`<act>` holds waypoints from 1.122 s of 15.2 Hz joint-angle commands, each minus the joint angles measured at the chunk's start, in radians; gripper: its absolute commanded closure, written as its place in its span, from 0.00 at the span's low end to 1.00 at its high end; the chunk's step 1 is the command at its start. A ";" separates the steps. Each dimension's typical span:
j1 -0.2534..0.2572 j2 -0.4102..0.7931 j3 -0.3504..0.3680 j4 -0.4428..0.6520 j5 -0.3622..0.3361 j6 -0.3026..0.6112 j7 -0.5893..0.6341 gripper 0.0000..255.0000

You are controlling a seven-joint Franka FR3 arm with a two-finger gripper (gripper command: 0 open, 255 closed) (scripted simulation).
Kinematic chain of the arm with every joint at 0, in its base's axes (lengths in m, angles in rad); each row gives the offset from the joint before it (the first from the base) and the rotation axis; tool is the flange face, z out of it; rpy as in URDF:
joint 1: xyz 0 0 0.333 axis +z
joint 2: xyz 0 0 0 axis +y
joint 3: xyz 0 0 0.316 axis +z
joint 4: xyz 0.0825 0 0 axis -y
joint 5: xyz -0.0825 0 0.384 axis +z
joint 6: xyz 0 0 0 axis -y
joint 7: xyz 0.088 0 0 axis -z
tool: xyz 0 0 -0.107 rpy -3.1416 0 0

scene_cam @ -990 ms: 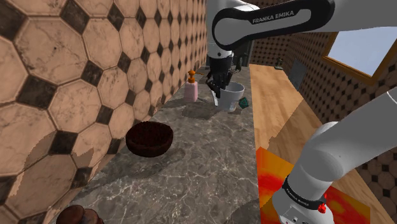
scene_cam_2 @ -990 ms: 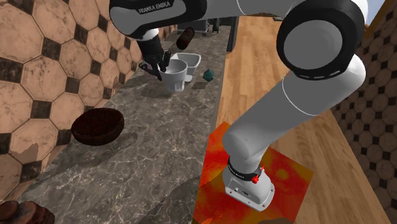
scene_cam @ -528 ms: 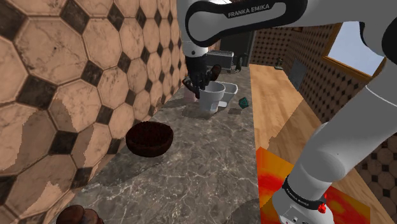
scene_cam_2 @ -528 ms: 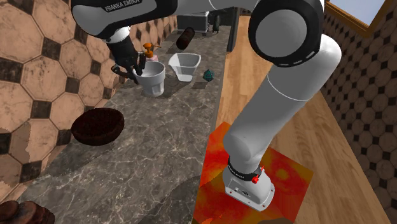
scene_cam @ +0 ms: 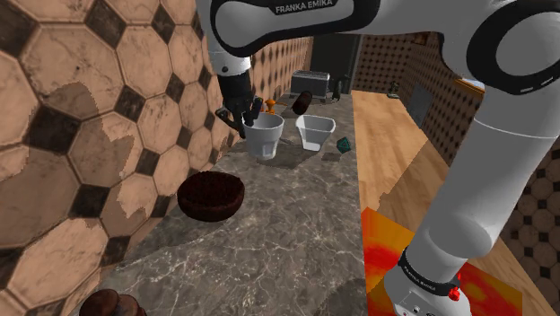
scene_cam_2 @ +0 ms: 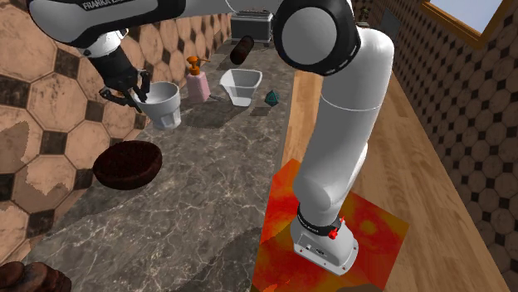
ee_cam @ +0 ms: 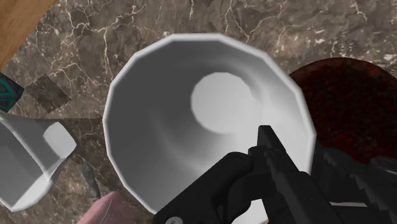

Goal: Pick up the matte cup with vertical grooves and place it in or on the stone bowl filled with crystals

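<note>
A white cup (scene_cam: 266, 137) with faint vertical facets hangs above the marble counter (scene_cam: 296, 233), and my gripper (scene_cam: 245, 118) is shut on its rim on the wall side. In the second exterior view the cup (scene_cam_2: 165, 105) hangs from the gripper (scene_cam_2: 137, 90) just beyond the dark reddish-brown bowl (scene_cam_2: 127, 163). From the wrist, one black finger reaches inside the cup (ee_cam: 191, 127) and the other stays outside, the gripper (ee_cam: 294, 167) pinching the rim. The bowl (ee_cam: 347, 105) lies beside and below the cup. The bowl (scene_cam: 212, 195) rests by the tiled wall.
A white angular container (scene_cam_2: 241, 85), a pink bottle (scene_cam_2: 197, 81), a small teal object (scene_cam_2: 270, 98), a dark cylinder (scene_cam_2: 242, 50) and a grey box (scene_cam_2: 252, 25) stand farther back. Another dark round thing (scene_cam_2: 25, 278) is at the counter's near end. The counter's edge drops to a wooden floor (scene_cam_2: 415, 191).
The arm has carried the cup toward the shoulder view's left and nearer, away from the white container and the pink bottle, toward the bowl. The grip has stayed shut.
</note>
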 commanded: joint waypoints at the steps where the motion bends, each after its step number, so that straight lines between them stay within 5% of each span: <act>1: 0.027 0.083 0.021 0.094 -0.029 -0.025 0.048 1.00; 8: 0.188 0.419 0.047 0.561 -0.159 -0.201 0.165 1.00; 10: 0.267 0.551 0.037 0.775 -0.206 -0.288 0.176 1.00; 11: 0.349 0.683 0.017 1.009 -0.248 -0.384 0.164 1.00; 17: 0.288 0.600 0.027 0.776 -0.215 -0.242 0.194 1.00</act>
